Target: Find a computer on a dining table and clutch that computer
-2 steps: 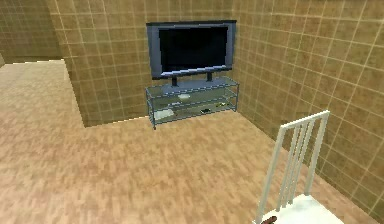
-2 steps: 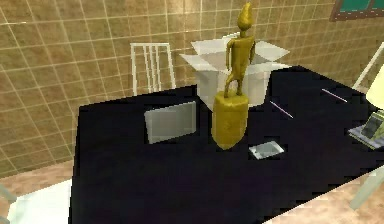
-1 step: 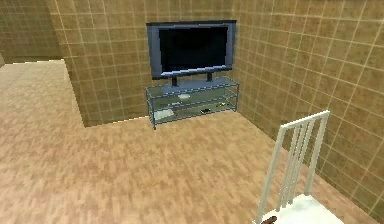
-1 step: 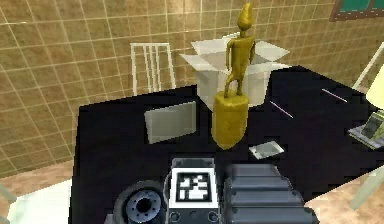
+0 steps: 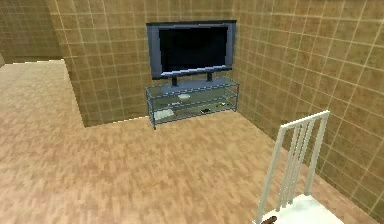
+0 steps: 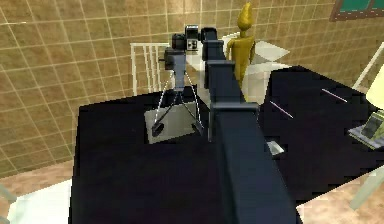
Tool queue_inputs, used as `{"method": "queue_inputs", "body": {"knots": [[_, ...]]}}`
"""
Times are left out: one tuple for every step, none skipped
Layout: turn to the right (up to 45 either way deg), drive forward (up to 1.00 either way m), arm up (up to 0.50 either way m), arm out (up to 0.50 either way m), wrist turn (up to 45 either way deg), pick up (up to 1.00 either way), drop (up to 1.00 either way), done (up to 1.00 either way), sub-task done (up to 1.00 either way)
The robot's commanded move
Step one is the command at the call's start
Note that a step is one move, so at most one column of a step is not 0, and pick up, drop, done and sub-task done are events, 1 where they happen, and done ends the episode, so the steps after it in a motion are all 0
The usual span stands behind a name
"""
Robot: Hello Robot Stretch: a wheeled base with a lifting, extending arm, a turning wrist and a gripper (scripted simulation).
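The arm (image 6: 228, 110) reaches out across the dark dining table (image 6: 120, 150), so the gripper (image 6: 176, 112) hangs at a flat grey slab (image 6: 165, 128), probably the computer; whether it holds anything I cannot tell; a yellow statue (image 6: 240, 45) stands behind.

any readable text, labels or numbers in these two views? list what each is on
None legible.
Black flat-screen television: dark screen, no label readable.
Small flat items on the glass television stand: too small to read.
White squares at the dark arm's far end: black marks, patterns rather than words.
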Motion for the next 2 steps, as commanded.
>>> {"method": "queue_inputs", "body": {"knots": [[0.0,0.00,0.00,0.00,45.0,0.00,0.00,0.00,0.00],[0.0,0.00,0.00,0.00,45.0,0.00,0.00,0.00,0.00]]}}
